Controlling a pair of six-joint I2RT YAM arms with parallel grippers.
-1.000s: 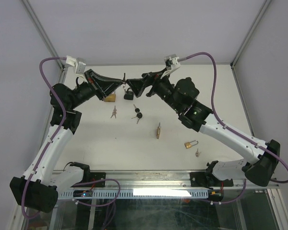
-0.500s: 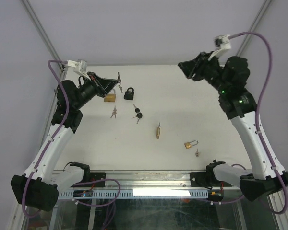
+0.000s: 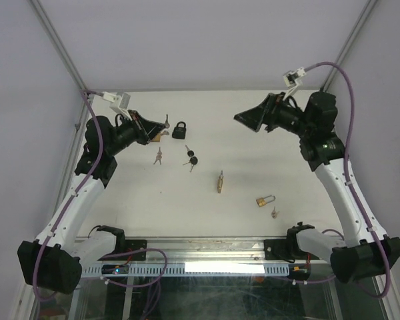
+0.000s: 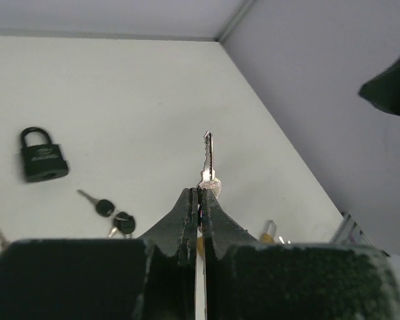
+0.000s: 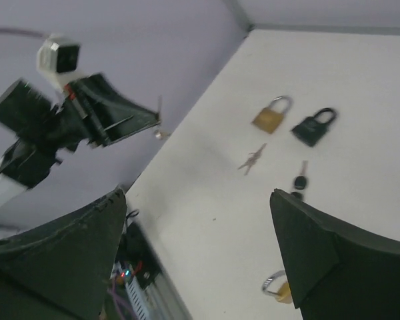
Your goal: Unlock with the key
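Task status: my left gripper (image 4: 199, 200) is clamped tight on a silver key (image 4: 209, 163), blade pointing outward, held in the air above the table's (image 3: 287, 173) far-left corner. My right gripper (image 3: 247, 122) stands wide apart and empty, raised over the far-right corner. The black padlock (image 3: 179, 130) lies near the far edge, shackle apparently closed; key in hand, insertion and turning not yet done

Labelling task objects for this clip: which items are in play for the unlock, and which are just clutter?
In play: silver key, pinched in the shut left claw; black padlock, probably the target, unconfirmed; right claw, open and empty.
Clutter: far brass padlock; middle brass padlock; near brass padlock; black-headed keys; silver key pair; small key.
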